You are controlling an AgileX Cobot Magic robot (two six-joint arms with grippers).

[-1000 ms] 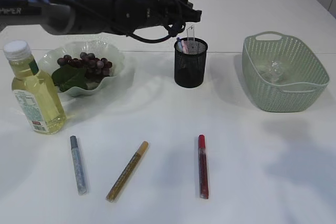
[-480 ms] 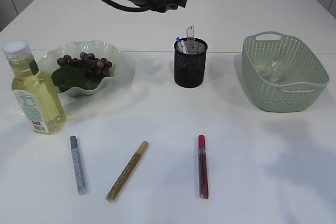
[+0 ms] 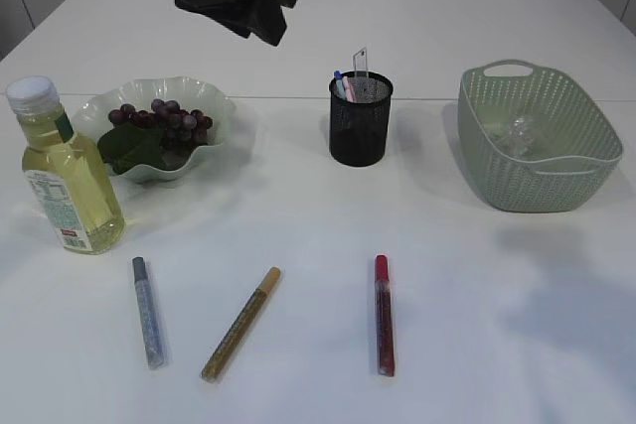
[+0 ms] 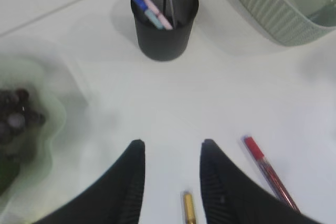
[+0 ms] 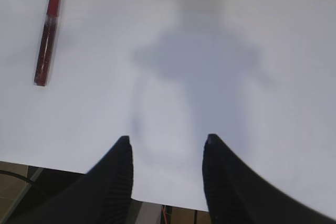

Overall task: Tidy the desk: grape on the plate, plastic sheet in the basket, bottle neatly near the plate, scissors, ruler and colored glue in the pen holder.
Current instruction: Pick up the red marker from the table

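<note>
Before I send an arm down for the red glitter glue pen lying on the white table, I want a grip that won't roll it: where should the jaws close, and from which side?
Grip the red glitter glue pen at mid-barrel, coming straight down from above. It lies flat, nearly parallel to the view's depth, so the jaws should straddle it left and right. Bare white table surrounds it.

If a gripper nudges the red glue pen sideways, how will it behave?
The red glue pen looks slim and round, so it will probably roll. It lies flat on the smooth table, so it may slide too. It seems stiff and light.
</note>
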